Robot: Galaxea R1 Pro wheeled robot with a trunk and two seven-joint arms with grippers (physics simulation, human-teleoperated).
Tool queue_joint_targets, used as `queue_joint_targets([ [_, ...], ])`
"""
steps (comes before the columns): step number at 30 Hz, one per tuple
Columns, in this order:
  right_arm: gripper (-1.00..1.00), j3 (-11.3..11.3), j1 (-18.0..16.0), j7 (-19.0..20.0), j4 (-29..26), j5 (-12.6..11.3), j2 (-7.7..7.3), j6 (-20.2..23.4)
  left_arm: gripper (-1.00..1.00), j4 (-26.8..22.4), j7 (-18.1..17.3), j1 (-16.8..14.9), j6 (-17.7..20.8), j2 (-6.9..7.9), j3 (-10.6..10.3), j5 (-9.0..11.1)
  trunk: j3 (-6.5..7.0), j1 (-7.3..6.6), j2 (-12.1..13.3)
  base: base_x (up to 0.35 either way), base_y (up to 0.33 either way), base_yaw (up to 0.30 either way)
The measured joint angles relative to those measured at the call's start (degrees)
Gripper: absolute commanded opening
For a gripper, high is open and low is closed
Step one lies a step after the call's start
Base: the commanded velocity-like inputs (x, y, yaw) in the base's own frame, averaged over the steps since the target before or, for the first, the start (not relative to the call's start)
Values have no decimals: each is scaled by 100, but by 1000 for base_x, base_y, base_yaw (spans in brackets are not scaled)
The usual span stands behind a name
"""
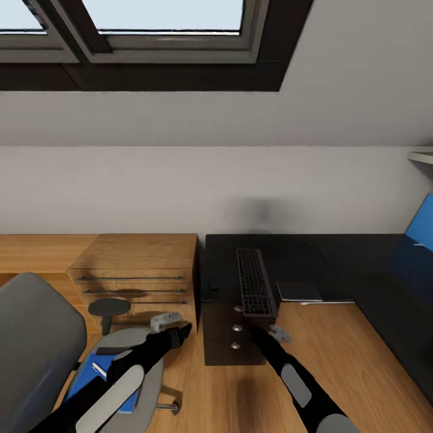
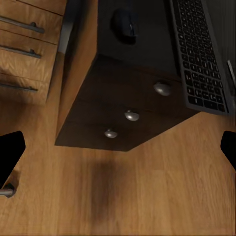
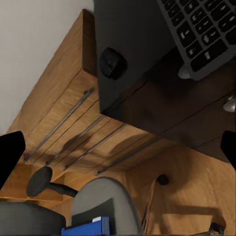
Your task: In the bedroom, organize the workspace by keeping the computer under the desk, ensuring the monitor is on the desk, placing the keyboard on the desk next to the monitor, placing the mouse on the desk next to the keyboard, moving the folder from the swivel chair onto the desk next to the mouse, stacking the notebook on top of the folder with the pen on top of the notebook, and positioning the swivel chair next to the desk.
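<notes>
Both claws hang empty with fingers spread. Under the left forearm, on the seat of the swivel chair [image 1: 36, 343], lies the folder [image 1: 99, 376], with what looks like the pen [image 1: 100, 370] on it. I judge the folder light, thin, slick and somewhat floppy, best pinched at a free edge overhanging the seat. Just ahead of the right claw [image 1: 278, 332], the keyboard [image 1: 255, 281] overhangs the worktop [image 1: 288, 258] edge; the mouse [image 1: 213, 284] sits near it, between the two claws.
</notes>
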Motion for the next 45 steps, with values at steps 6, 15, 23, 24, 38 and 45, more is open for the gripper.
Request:
queue_joint_targets([
  [6,100,-23,0,1282,504,-1191,-345,20,100,-359,78,1,-1,74,-10,159,-17,22,-38,4,5,0],
  [15,100,-39,0,1588,602,-1825,-553,25,100,-580,854,1,-13,81,-202,223,-180,220,-401,0,0,0],
  [23,100,-62,-7,851,566,-1937,-524,38,100,-586,1005,1,-17,34,-435,282,-325,396,-723,0,0,0],
  [24,100,-79,-8,668,543,-2011,-520,38,100,-584,1010,1,-19,19,-456,301,-343,418,-763,0,0,0],
  [38,100,-128,-9,197,421,-3200,-518,15,100,-303,1021,1,-19,-218,-510,338,-595,726,-1326,0,0,0],
  [45,100,-129,-10,266,299,-3612,-519,85,100,-289,1036,1,-19,-288,-635,327,-721,880,-1608,0,0,0],
])
